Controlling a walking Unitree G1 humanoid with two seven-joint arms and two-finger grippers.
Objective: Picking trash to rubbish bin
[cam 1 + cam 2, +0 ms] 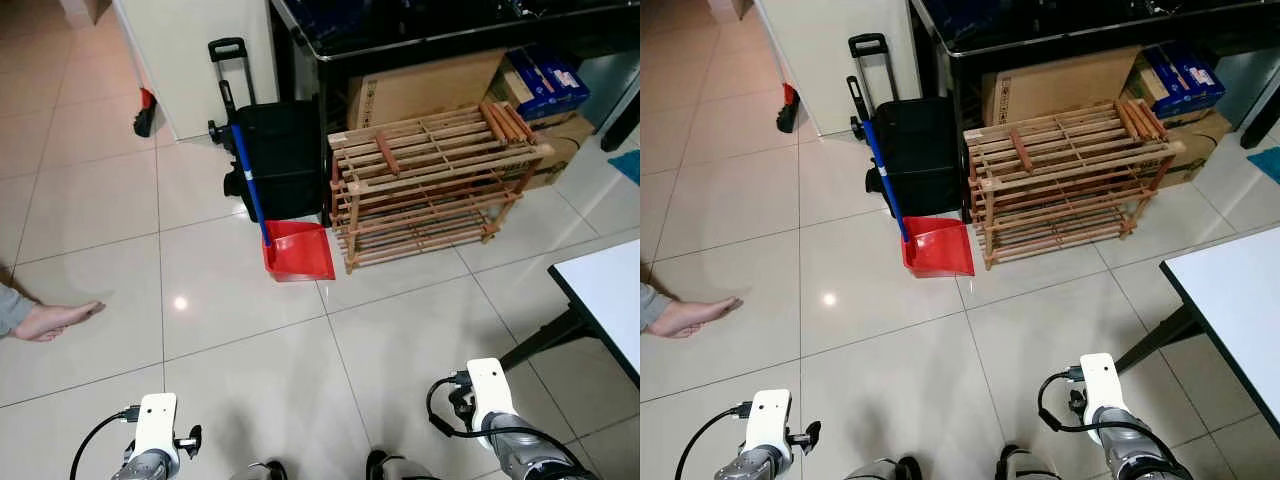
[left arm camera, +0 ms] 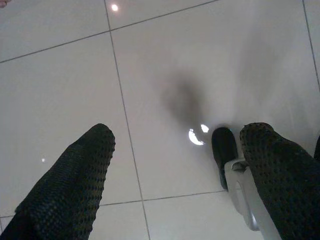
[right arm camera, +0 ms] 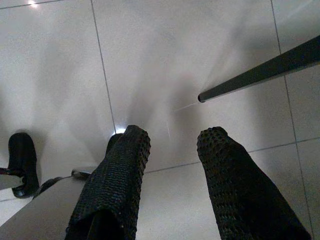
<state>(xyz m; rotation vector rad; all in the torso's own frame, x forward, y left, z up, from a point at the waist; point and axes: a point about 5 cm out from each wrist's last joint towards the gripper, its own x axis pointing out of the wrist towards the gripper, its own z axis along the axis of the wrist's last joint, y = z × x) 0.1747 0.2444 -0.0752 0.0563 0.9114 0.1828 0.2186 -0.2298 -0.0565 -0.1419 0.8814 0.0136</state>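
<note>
Both arms hang low over the pale tiled floor (image 1: 250,380), the left wrist (image 1: 155,435) and right wrist (image 1: 490,395) at the bottom of the eye views. In the left wrist view my left gripper (image 2: 180,145) is open, its two black fingers wide apart with tile and a black foot between them. My right gripper (image 3: 172,140) is also open and holds nothing, with floor beneath it. A red dustpan (image 1: 298,250) with a blue handle leans against a black trolley case (image 1: 280,155) ahead of me.
A wooden slatted rack (image 1: 430,180) stands right of the dustpan, with cardboard boxes (image 1: 420,90) behind it under a dark table. A white table corner (image 1: 610,295) and its black leg (image 3: 260,72) are at my right. A person's bare foot (image 1: 55,320) rests at the left edge.
</note>
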